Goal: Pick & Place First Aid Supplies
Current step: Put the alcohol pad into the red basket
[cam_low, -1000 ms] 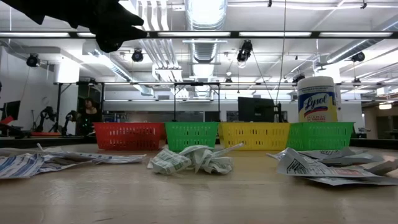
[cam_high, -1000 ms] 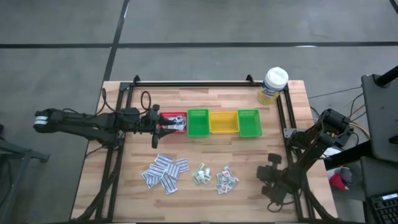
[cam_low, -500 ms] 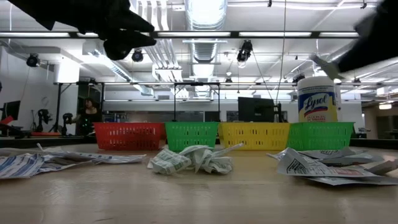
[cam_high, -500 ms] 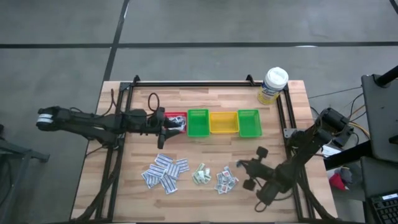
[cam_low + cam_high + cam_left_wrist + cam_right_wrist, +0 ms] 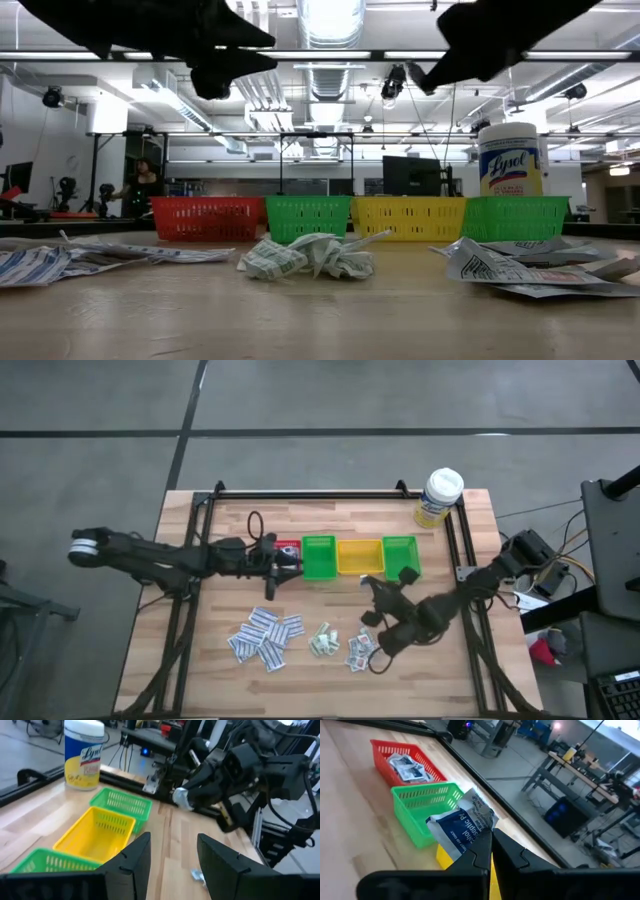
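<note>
The right gripper [image 5: 487, 837] holds a packet [image 5: 461, 824] with its fingers closed on one edge; the packet is white with a blue printed panel and hangs clear of the table [image 5: 330, 525]. In the high view this gripper [image 5: 368, 586] is above the table just in front of the row of bins, near the yellow bin [image 5: 359, 557]. The left gripper [image 5: 283, 559] hovers over the red bin [image 5: 283, 547], fingers open and empty; that bin already contains packets. The remaining supplies lie in three loose piles on the near half of the table: a left pile [image 5: 265, 637], a middle pile [image 5: 323, 640] and a right pile [image 5: 361, 651]. The step in hand appears to be transport of the held packet to a bin. Which bin is intended cannot be told from these views; the wrist view faces the green bin [image 5: 426, 810] next to the red one. The next move calls for bringing the two grippers together in front of the bins, so that the open left gripper can take the packet from the right one. The left arm is close by.
</note>
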You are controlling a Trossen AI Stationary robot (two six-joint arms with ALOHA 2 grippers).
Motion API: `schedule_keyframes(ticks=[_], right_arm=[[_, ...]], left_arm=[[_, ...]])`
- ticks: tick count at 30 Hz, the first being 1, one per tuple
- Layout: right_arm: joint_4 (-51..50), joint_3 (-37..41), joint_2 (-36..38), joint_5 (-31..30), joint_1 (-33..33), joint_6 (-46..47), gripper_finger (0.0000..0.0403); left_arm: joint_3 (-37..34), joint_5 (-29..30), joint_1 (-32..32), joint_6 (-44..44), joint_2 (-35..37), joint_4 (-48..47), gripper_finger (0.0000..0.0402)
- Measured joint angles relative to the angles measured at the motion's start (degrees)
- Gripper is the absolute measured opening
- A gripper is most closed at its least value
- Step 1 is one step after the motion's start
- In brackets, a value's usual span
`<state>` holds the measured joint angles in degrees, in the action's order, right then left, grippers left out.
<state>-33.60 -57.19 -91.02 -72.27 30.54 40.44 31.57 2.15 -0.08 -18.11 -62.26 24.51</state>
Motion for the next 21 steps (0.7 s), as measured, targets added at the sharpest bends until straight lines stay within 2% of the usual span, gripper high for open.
schedule_keyframes(ticks=[8, 12, 21], right_arm=[[20.9, -0.1, -1.8, 0.0, -4.2, -27.3, 0.0008], [29.4, -0.3, -2.9, 0.0, -5.7, -37.9, 0.0008], [31.2, -2.9, -3.0, -0.2, -8.0, -45.9, 0.0008]], left_arm=[[0.0, -1.0, -1.0, 3.2, -7.8, 12.9, 0.0153], [0.0, -1.2, -1.7, 5.4, -11.7, 17.4, 0.0154], [4.2, -1.1, -1.9, 9.2, -18.3, 18.6, 0.0154]])
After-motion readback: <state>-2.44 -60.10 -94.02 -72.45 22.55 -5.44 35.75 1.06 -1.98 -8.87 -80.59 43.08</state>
